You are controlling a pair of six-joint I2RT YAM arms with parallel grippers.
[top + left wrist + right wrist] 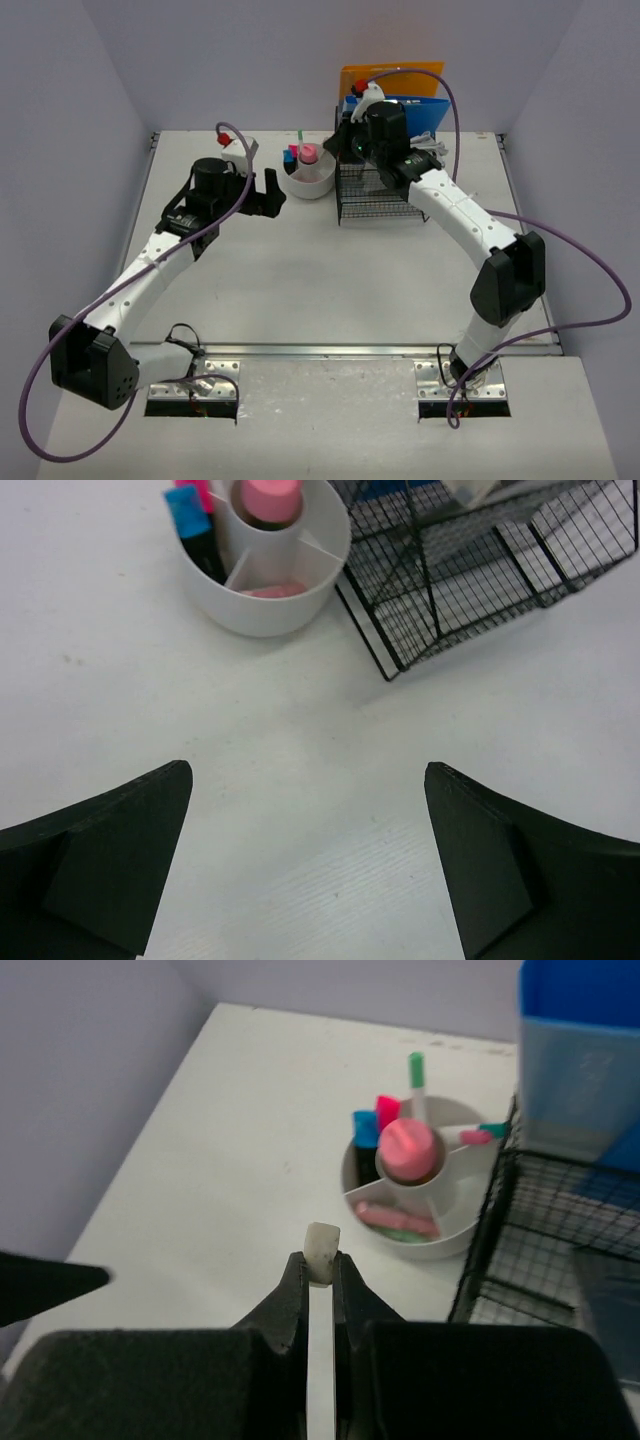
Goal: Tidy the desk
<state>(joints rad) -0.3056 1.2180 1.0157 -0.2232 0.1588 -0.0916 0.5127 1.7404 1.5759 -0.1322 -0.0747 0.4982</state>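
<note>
The desk (300, 285) is a white tabletop between lavender walls. My right gripper (320, 1258) is shut on a small off-white eraser-like block (322, 1239), held above the desk to the left of the wire rack; in the top view this gripper (347, 140) hovers at the rack's back left corner. My left gripper (307, 775) stands open over bare desk with nothing between its fingers, just short of the white round organiser (262, 617). In the top view the left gripper (266, 192) sits left of that organiser (322, 184).
The organiser holds pink, blue and green markers and a pink-capped item (405, 1150). A black wire rack (378, 198) stands right of it, with a blue bin (420, 108) and an orange folder (392, 76) behind. A silver rail (340, 350) runs along the near edge.
</note>
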